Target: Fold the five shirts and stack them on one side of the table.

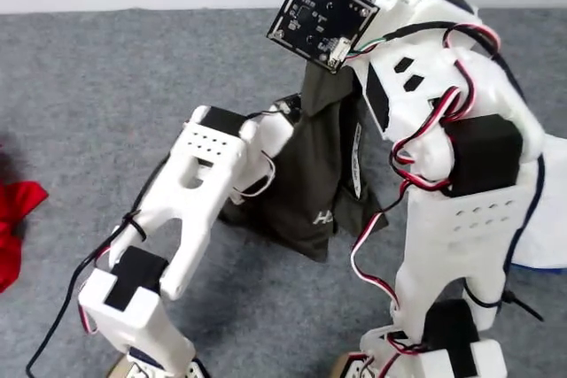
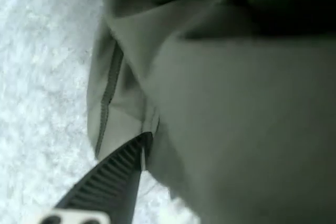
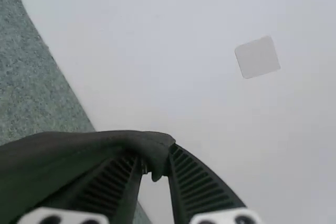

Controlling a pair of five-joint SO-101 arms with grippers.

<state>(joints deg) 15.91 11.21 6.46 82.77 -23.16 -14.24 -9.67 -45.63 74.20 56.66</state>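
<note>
A dark olive shirt [image 1: 314, 183] hangs in the middle of the table, lifted at its top, with its lower end bunched on the grey surface. My right gripper [image 3: 156, 156] is raised high and shut on a fold of that shirt [image 3: 68, 156]; cloth drapes over one finger. My left gripper [image 1: 243, 187] is lower, at the shirt's left side. In the left wrist view one ribbed finger [image 2: 113, 177] runs into the shirt's fabric [image 2: 220, 119] near a seam, and cloth hides the other finger. The left gripper [image 2: 147, 140] looks shut on the shirt.
A red shirt [image 1: 13, 219] lies at the table's left edge. A white and blue cloth [image 1: 545, 219] lies at the right edge behind the right arm. The grey carpet-like tabletop [image 1: 133, 86] stretches left of the arms, with a white wall behind it.
</note>
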